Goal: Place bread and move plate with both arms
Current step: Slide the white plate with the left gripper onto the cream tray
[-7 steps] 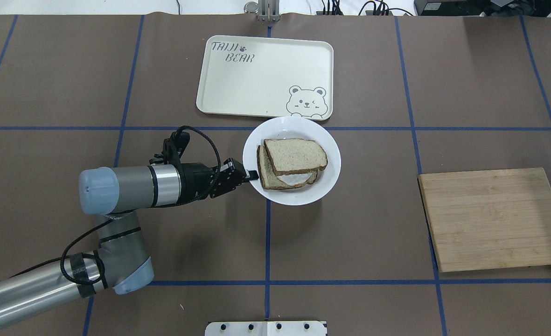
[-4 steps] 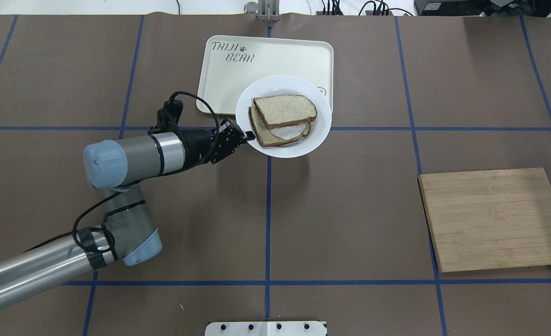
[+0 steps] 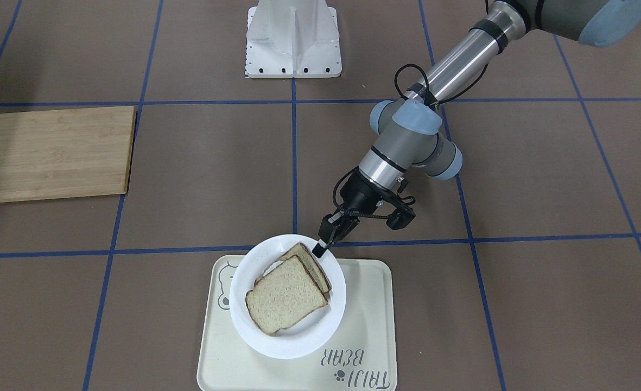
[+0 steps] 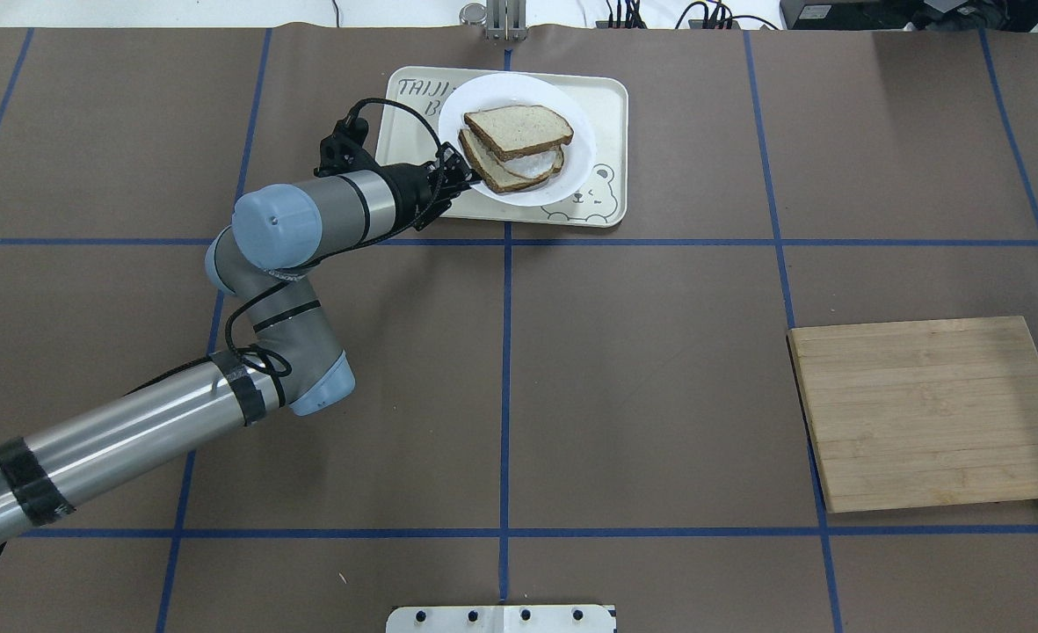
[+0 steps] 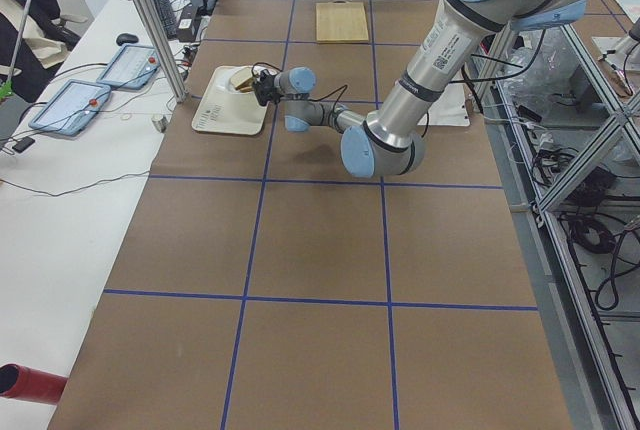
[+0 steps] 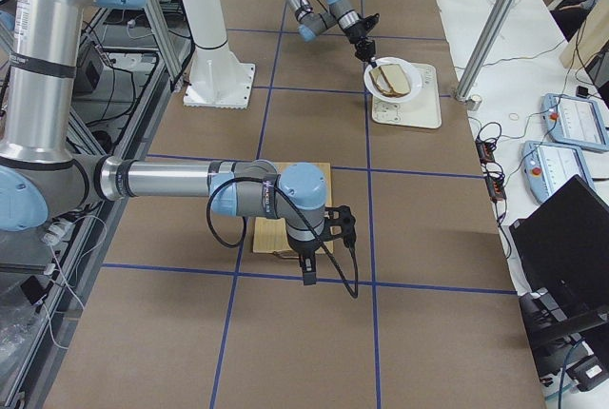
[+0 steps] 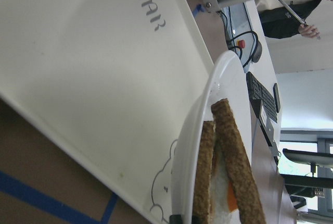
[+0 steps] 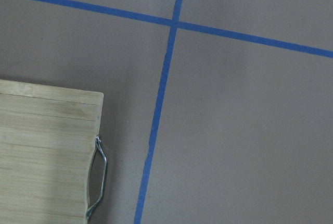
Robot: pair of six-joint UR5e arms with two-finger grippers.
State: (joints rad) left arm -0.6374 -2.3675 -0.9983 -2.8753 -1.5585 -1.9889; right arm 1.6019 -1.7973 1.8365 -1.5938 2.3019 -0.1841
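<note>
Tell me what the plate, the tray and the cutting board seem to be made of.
The plate looks like glazed ceramic or melamine, being plain white, smooth and faintly glossy; the look leaves it open. The tray seems to be matte cream plastic, with rounded moulded corners and a printed bear. The cutting board looks like bamboo or wood, with parallel strips, visible grain and a dull finish.

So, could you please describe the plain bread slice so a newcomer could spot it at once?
Find the cream tray at the table's far edge. Over it is a white plate, gripped at its rim by the left hand. The bread is the top slice on that plate; the slice beneath it carries a white egg.
</note>
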